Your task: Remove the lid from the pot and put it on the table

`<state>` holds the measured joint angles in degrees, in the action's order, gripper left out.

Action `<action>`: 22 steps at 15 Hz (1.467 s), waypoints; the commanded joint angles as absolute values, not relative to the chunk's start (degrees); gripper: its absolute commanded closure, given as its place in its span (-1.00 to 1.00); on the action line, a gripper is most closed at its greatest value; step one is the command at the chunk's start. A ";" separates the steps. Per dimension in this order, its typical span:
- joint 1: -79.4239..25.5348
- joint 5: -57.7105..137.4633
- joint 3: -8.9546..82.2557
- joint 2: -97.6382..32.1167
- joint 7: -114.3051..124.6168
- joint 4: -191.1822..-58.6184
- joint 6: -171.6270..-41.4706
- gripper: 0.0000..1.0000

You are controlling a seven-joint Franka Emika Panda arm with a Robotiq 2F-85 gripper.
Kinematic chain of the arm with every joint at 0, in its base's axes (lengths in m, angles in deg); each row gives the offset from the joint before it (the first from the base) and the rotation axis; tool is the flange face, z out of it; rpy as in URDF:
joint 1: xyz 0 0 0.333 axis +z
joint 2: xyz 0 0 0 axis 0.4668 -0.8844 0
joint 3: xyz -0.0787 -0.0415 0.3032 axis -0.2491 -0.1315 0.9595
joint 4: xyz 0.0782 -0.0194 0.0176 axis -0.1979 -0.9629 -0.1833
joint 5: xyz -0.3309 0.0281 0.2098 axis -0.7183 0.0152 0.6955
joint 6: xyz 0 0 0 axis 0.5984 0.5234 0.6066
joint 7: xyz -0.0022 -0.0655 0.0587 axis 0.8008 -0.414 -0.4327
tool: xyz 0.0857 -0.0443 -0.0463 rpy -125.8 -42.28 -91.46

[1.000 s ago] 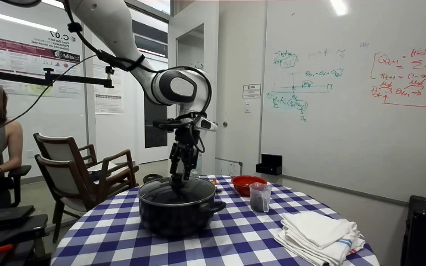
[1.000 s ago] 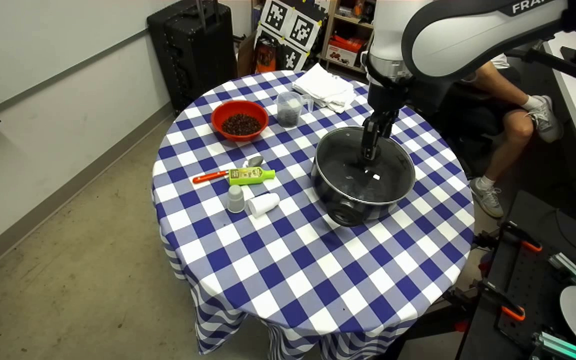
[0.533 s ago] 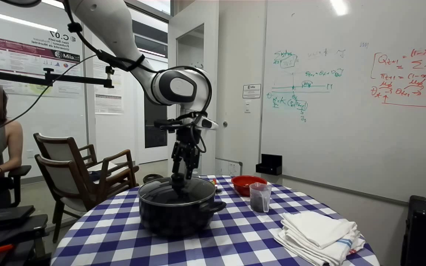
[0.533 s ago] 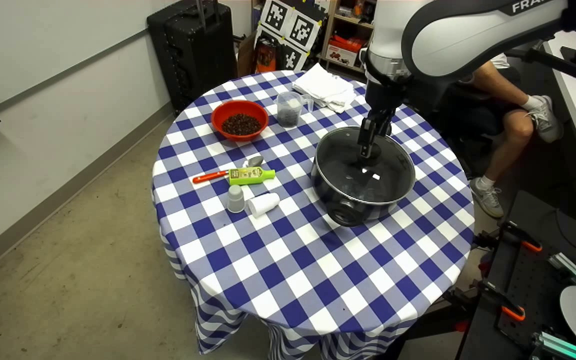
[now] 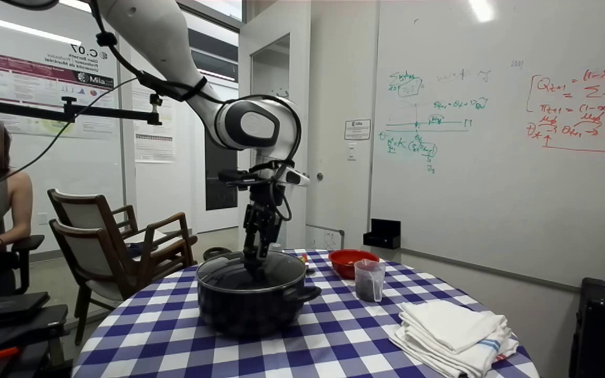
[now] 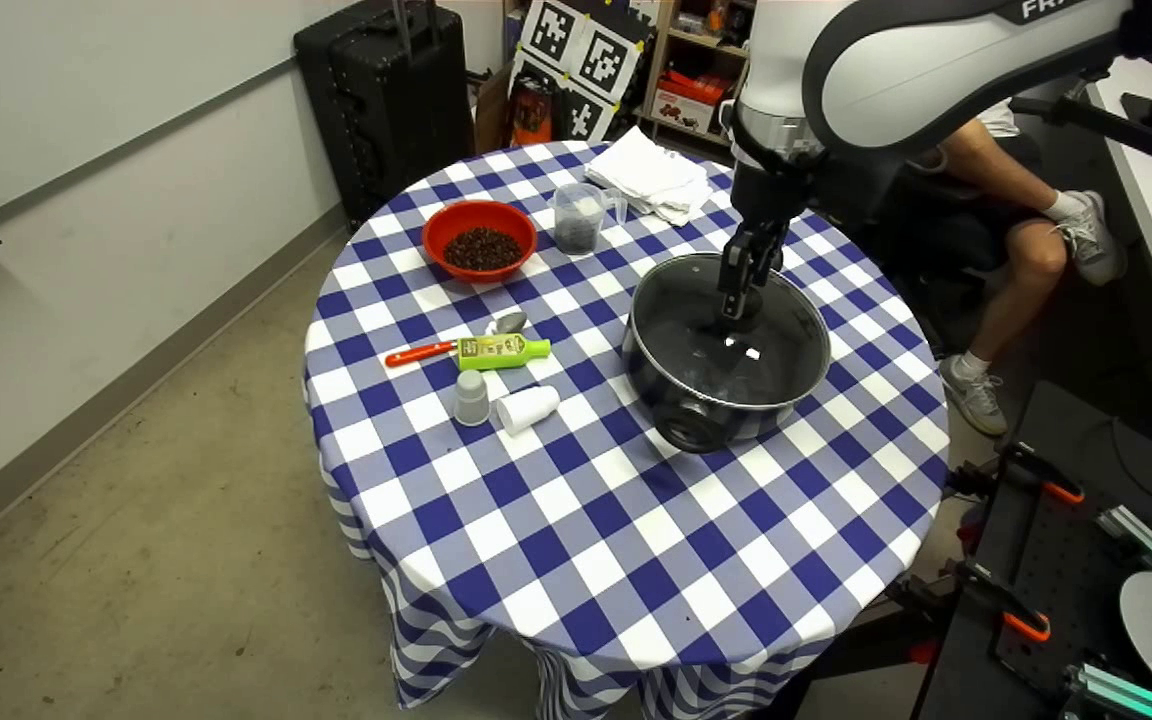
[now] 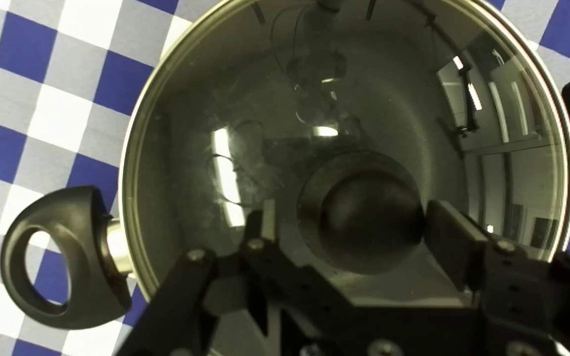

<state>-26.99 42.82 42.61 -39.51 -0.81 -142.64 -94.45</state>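
The dark glass lid (image 7: 265, 99) with its round black knob (image 7: 371, 222) rests on the black pot (image 5: 250, 312), which also shows in an exterior view (image 6: 644, 385). The pot stands on the checked table (image 6: 596, 575). My gripper (image 7: 352, 220) is open, pointing down over the lid, with the knob between its fingers. The right finger (image 7: 455, 237) touches or nearly touches the knob; a clear gap lies between the knob and the left finger (image 7: 268, 220). In both exterior views the gripper (image 5: 256, 256) (image 6: 736, 305) is low at the knob, which it partly hides.
A red bowl (image 6: 451, 262) of dark beans, a clear measuring cup (image 6: 578, 225) and folded white towels (image 6: 648, 175) stand beyond the pot. A green bottle (image 6: 496, 351), a spoon with red handle (image 6: 421, 354) and two small cups (image 6: 528, 408) lie beside it. The pot's handles (image 7: 84, 237) stick out sideways.
The gripper is now slightly lower at the knob, with its fingers a little closer together. The lid and pot have not moved.
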 commanded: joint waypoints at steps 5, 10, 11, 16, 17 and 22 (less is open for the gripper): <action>-28.13 46.50 43.65 -39.67 -4.90 -142.35 -95.35 0.50; -30.58 50.96 44.95 -36.26 -13.80 -144.31 -97.75 0.50; -30.77 50.86 44.91 -34.93 -15.32 -144.93 -98.08 0.50; -30.50 47.07 44.46 -27.35 -22.35 -147.65 -100.98 0.50; -30.37 46.48 44.30 -25.81 -22.96 -148.16 -100.75 0.50; -30.16 43.39 42.22 -19.07 -16.78 -152.72 -96.21 0.50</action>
<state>-30.48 45.24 43.77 -24.35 -20.65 -148.49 -98.87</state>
